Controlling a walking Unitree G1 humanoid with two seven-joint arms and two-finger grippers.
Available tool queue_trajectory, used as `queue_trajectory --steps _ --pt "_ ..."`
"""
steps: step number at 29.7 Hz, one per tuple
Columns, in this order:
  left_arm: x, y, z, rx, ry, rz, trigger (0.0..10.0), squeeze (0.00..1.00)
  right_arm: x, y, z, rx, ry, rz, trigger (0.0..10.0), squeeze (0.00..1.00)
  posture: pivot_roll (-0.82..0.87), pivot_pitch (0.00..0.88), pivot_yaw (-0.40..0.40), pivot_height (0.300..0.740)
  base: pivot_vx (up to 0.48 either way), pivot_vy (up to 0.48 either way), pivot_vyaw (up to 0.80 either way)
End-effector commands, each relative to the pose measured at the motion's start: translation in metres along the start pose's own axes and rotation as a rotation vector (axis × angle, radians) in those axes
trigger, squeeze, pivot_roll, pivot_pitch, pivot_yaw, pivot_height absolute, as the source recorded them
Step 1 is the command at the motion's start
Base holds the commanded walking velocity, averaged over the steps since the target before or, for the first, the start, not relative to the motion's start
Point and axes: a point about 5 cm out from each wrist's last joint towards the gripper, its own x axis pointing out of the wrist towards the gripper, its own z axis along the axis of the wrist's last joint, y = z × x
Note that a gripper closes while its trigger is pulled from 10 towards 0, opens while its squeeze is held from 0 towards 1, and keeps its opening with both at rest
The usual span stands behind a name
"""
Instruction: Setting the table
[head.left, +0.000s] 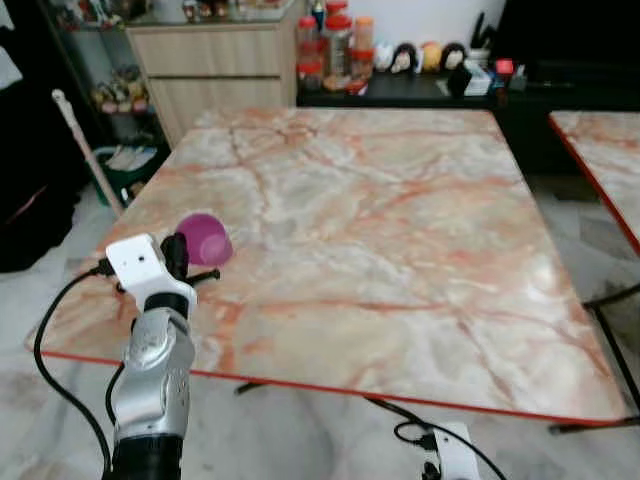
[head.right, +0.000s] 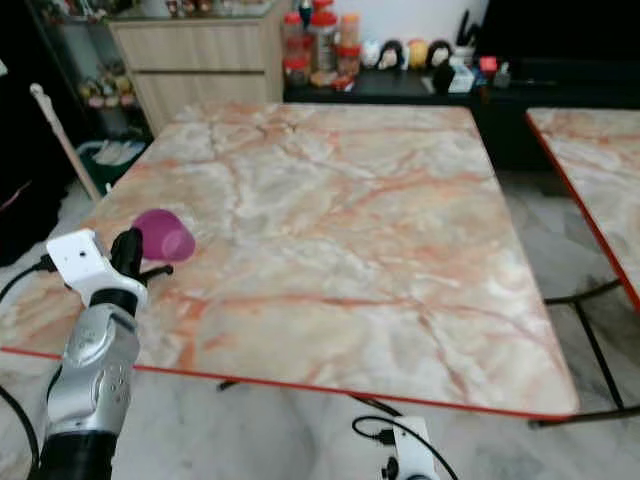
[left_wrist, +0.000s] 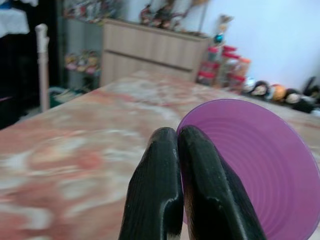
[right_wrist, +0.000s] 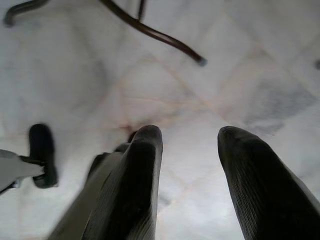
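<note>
We see our left gripper (head.left: 180, 262) at the lower left of the left eye view, raised over the near left corner of the marble table (head.left: 380, 220). Its two black fingers (left_wrist: 165, 190) are pressed together on the rim of a purple cup (head.left: 205, 238), so the gripper is closed with the cup's wall pinched between them. The cup is tipped on its side. In the left wrist view its open mouth (left_wrist: 250, 165) faces the camera, sitting just right of and behind the fingers in that frame. In the left eye view the cup sits just above and right of the gripper, over the table's left edge region; we cannot tell whether it touches the tabletop.

Our right gripper (right_wrist: 190, 150) hangs low, with its fingers apart and nothing between them, pointing at the pale tiled floor (right_wrist: 225, 75); a dark table leg (right_wrist: 150, 32) crosses the upper part of that frame.

At the top of the left eye view stand a wooden cabinet (head.left: 215, 70) and jars (head.left: 335, 45) on a dark shelf. A second table (head.left: 600, 160) shows at the right edge.
</note>
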Motion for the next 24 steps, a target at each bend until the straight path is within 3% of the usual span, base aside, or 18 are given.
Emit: queue_trajectory --steps 1,7,24 --pt "0.003 -0.0006 0.004 0.029 -0.028 -0.006 10.0 0.0 -0.0002 -0.0012 -0.002 0.011 0.011 -0.002 10.0 0.0 0.04 0.006 0.017 0.732 0.0 -0.48 0.0" --pt "0.0063 0.004 0.0072 0.033 -0.045 0.011 10.0 0.0 0.0005 -0.0011 0.0033 0.026 -0.002 0.006 10.0 0.0 0.04 0.002 0.016 0.732 0.0 -0.48 -0.34" --pt "0.0086 -0.0001 0.0077 0.054 -0.059 -0.001 10.0 0.0 0.0007 -0.0011 0.0066 0.036 -0.022 0.012 10.0 0.0 0.03 0.007 0.023 0.732 0.0 -0.48 0.0"
